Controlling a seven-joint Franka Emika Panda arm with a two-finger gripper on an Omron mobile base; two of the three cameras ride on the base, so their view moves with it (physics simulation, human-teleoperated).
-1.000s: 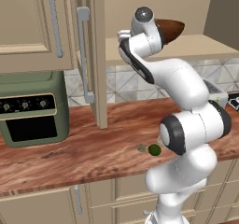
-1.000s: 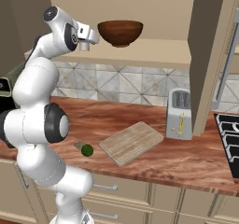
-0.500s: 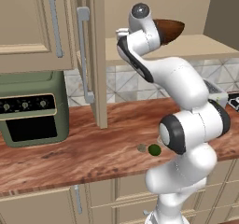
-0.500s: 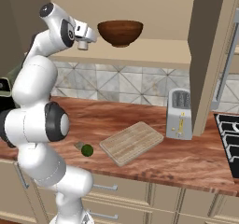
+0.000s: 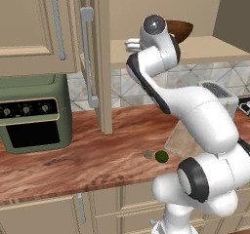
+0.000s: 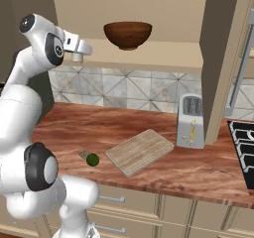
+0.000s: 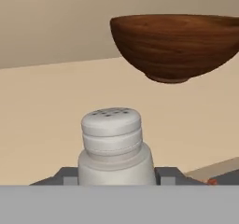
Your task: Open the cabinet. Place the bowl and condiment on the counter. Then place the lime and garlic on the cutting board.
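Hand view: pincer (image 7: pixel 115 174) now clamping condiment (image 7: pixel 114 146)

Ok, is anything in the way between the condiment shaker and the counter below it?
Nothing visible. The end effector is shut on the condiment at the cabinet's open shelf edge; the counter beneath looks bare, with the bowl off to the side.
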